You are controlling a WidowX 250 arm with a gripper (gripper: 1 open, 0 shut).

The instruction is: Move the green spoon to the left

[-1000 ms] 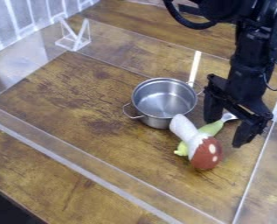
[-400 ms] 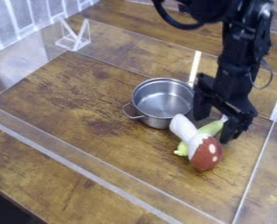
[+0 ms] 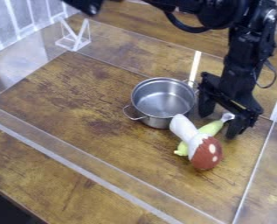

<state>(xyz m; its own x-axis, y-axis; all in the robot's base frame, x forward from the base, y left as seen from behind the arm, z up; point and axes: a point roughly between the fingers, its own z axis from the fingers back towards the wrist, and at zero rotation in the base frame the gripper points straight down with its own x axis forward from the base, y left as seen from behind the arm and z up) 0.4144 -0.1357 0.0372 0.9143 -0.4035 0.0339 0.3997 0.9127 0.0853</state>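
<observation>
The green spoon point(image 3: 211, 129) lies on the wooden table just right of the steel pot point(image 3: 164, 96), partly covered by a toy mushroom point(image 3: 199, 144) with a white stem and red-brown cap. Its pale green parts show on either side of the stem. My gripper point(image 3: 222, 120) hangs black and open right over the spoon's upper end. One finger sits near the pot's right rim and the other is to the right of the spoon. Nothing is held between them.
A thin white stick point(image 3: 196, 66) lies behind the pot. A clear acrylic wall point(image 3: 255, 175) bounds the table on the right and front. A small clear stand point(image 3: 72, 35) is at the back left. Bare wood stretches left of the pot.
The arm has shifted a little to the left, closer over the spoon and pot. The jaws stay open and the spoon, mushroom and pot have not moved.
</observation>
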